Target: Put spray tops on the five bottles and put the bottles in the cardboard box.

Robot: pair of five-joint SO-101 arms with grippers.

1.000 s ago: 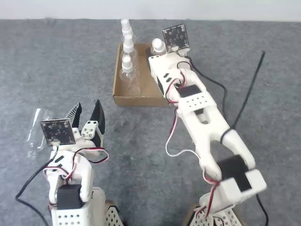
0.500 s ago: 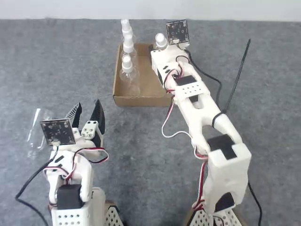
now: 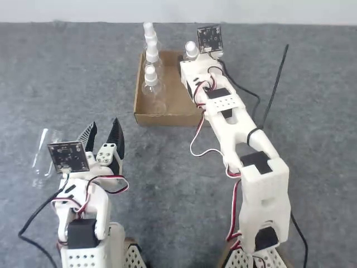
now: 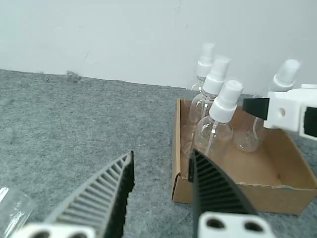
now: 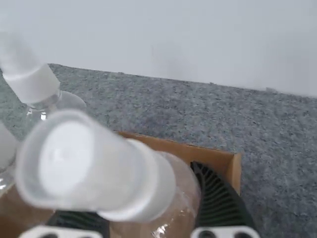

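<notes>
Right gripper grasps a capped bottle in the cardboard box, its glass mostly hidden. Near left, left gripper gapes beside a faint, lying clear bottle.

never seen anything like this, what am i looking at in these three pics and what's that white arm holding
These are two small white robot arms at a grey carpeted table. One picture looks down from a fixed camera above. The other two come from a camera on each arm's wrist, looking out past that arm's own black fingers.

The left arm's hand is open and holds nothing. The right arm's hand is out at a cardboard box, gripping a clear bottle with a white spray top. Three more topped bottles stand in a row inside the box. A fifth clear bottle lies on its side on the table beside the left arm; I cannot tell whether it has a top on.
</notes>
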